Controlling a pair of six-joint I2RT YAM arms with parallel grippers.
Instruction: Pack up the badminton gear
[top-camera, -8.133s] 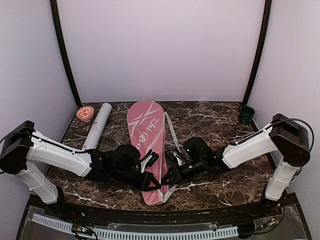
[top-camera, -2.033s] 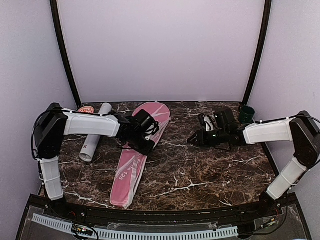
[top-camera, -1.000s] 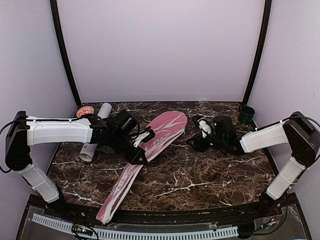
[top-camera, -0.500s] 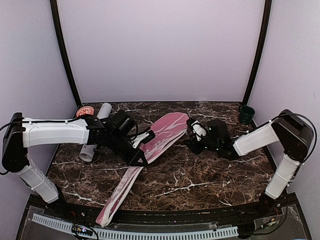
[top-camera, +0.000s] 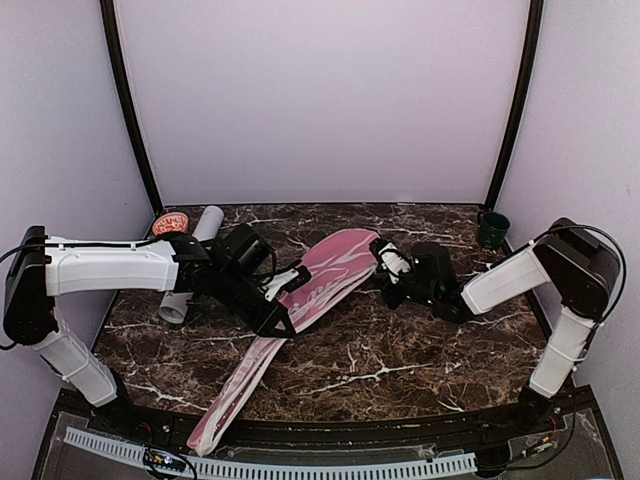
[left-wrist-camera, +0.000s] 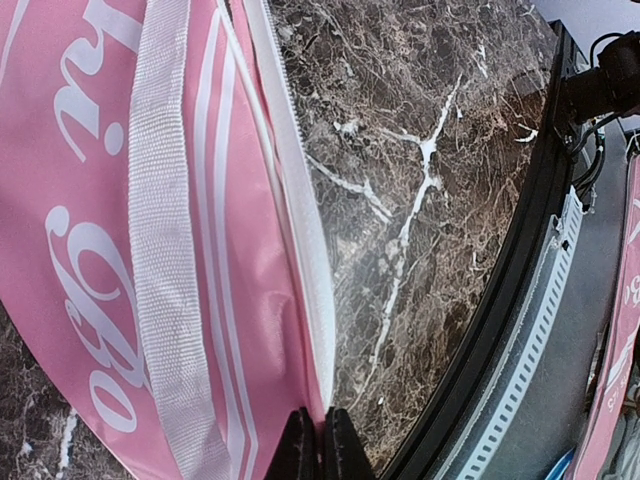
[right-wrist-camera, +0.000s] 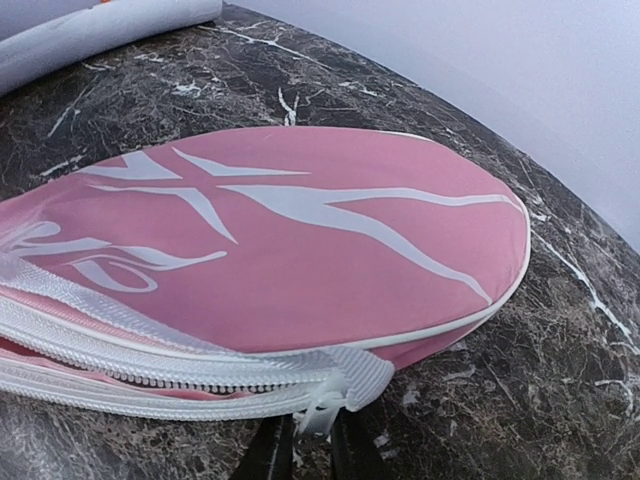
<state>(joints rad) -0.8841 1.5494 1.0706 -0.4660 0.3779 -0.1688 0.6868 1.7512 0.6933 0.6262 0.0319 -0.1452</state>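
Left gripper (left-wrist-camera: 318, 446) pinches shut on the zipper edge of the long pink racket-shaped bag (top-camera: 335, 262), stretched diagonally from near left to far centre; right gripper (right-wrist-camera: 300, 442) clamps its white zipper end. Long white cardboard tube (top-camera: 207, 222) lies far left

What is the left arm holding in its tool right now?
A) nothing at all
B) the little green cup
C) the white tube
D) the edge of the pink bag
D: in the left wrist view the left tool is pinched shut on the zippered edge of the pink bag. The white tube and the green cup sit apart from it.
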